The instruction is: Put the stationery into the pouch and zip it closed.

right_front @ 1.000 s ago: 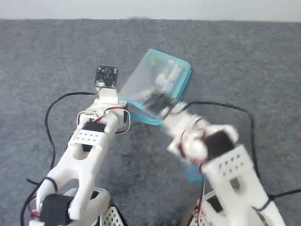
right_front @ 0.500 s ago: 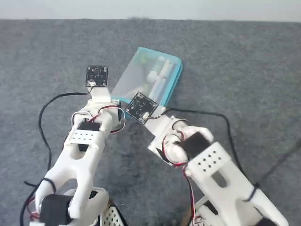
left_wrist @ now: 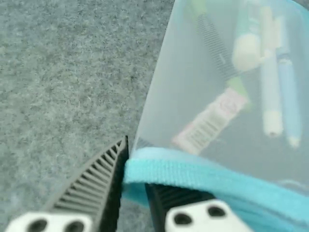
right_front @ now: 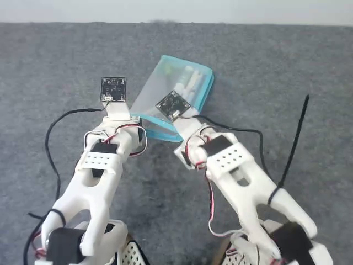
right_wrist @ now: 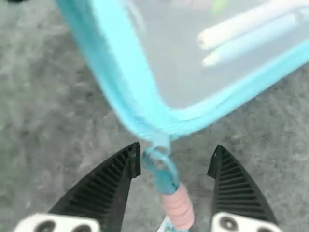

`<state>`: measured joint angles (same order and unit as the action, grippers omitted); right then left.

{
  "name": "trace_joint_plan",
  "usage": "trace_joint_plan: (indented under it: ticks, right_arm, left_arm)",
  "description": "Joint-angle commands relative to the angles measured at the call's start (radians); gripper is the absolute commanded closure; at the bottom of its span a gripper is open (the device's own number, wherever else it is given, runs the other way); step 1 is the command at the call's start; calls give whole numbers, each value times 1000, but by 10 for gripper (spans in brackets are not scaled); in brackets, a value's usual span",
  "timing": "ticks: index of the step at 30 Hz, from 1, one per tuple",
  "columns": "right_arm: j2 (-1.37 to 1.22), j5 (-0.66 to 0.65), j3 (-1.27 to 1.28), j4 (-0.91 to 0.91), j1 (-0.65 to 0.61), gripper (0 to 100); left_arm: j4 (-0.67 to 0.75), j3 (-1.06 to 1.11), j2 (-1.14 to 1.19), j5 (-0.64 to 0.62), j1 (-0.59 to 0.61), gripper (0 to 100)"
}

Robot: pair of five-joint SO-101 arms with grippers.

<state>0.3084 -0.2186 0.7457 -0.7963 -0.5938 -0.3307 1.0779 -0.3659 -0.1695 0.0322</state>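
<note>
A grey, felt-like cover lies underneath everything, and a pale strip of wall runs behind it.

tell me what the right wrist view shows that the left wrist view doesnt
Right wrist view: the right gripper is open, and the zipper pull with its pink bead lies between its fingers at a corner of the pouch. Left wrist view: the left gripper pinches the pouch's blue edge, and a pink labelled item lies inside. Both: the translucent pouch, pens in it, and the grey table.
</note>
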Motion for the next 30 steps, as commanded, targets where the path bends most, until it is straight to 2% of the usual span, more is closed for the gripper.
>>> trace_joint_plan:
  ticks: [1, 3, 4, 7, 11, 17, 21, 24, 26, 30]
  right_arm:
    - [-12, 14, -100, 15, 22, 879]
    - [-10, 14, -129, 12, 16, 989]
    - [-8, 14, -144, 4, 8, 997]
    - [19, 5, -201, -71, -56, 995]
    - [124, -32, -227, -114, -205, 991]
    - [323, -89, -203, -185, -251, 991]
    - [493, -101, -204, -303, -400, 991]
    - [564, -189, -189, -366, -513, 991]
    - [564, -242, -175, -397, -547, 991]
    - [516, -264, -130, -432, -552, 956]
  left_arm:
    - [-3, -35, -20, -12, 3, 991]
    - [-3, -35, -20, -11, -3, 991]
    - [-3, -35, -20, -9, -14, 991]
    - [-3, -31, -20, 12, -43, 991]
    - [-3, -30, -20, 15, -46, 991]
    - [-18, -36, -18, 12, -51, 991]
    - [-21, -47, -12, 12, -43, 991]
    - [-21, -47, -12, 12, -43, 991]
    - [-21, -47, -12, 14, -43, 991]
    - [-21, -45, -11, 17, -43, 991]
